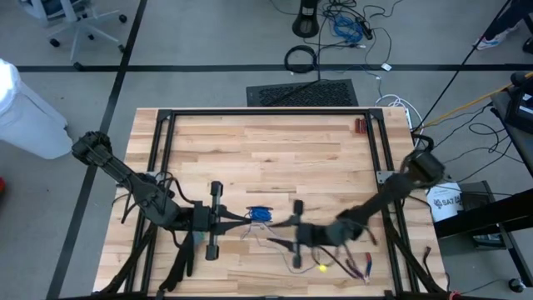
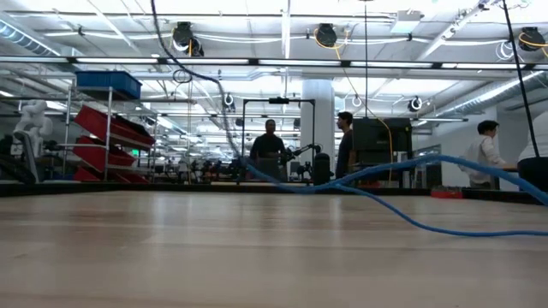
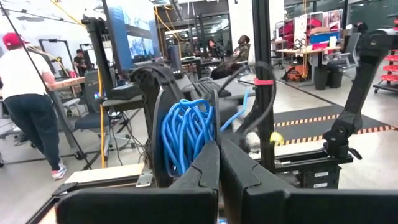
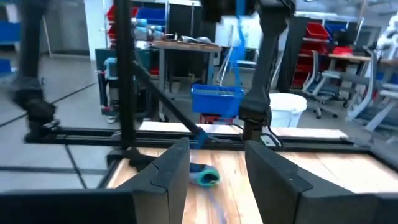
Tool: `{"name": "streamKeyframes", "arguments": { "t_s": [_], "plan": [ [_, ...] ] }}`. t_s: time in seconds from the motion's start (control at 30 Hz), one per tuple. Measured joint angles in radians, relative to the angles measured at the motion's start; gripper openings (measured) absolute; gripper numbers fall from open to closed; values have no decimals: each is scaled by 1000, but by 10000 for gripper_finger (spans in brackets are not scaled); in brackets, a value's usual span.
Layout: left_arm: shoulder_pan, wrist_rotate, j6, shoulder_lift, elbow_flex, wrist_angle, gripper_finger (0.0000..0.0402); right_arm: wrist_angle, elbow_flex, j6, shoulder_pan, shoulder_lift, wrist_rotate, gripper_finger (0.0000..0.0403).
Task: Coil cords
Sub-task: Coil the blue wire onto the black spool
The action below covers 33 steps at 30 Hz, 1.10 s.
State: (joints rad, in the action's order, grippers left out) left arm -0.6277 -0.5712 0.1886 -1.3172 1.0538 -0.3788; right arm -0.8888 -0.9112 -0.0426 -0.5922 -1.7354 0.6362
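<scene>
Inspector A: Location of the cord (image 1: 260,214)?

Inspector B: A bright blue bundle above the near half of the wooden table (image 1: 266,150), between the two arms. One loose strand runs across the table surface in the low view.

Inspector A: Left gripper (image 3: 219,163)?

Inspector B: Fingers pressed together, tips at the cord coil (image 3: 185,134); whether they pinch a strand cannot be told.

Inspector A: Right gripper (image 4: 216,163)?

Inspector B: Fingers apart, holding nothing, just beside the bundle. A dark object with a blue-green end (image 4: 204,175) lies on the wood ahead of it.
</scene>
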Motion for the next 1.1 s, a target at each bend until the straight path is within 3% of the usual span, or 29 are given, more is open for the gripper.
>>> {"name": "streamKeyframes", "arguments": {
  "t_s": [0.3, 0.57, 0.77, 0.93, 1.1],
  "plan": [
    [5, 0, 1, -38, 0, -4, 0, -322, 0, -38, 106, -150, -166, 144],
    [10, 0, 0, -39, 0, -3, 0, -320, -114, -54, 141, -198, -331, 144],
    [10, 0, 1, -39, 0, 0, 0, -227, -175, -70, 141, -218, -327, 118],
    [10, 0, 4, -39, 0, 0, 0, -166, -175, -37, 134, -218, -320, 62],
    [-1, -1, 8, -39, 0, 1, 0, -37, -174, -26, 106, -210, -237, 6]
  ]
}}
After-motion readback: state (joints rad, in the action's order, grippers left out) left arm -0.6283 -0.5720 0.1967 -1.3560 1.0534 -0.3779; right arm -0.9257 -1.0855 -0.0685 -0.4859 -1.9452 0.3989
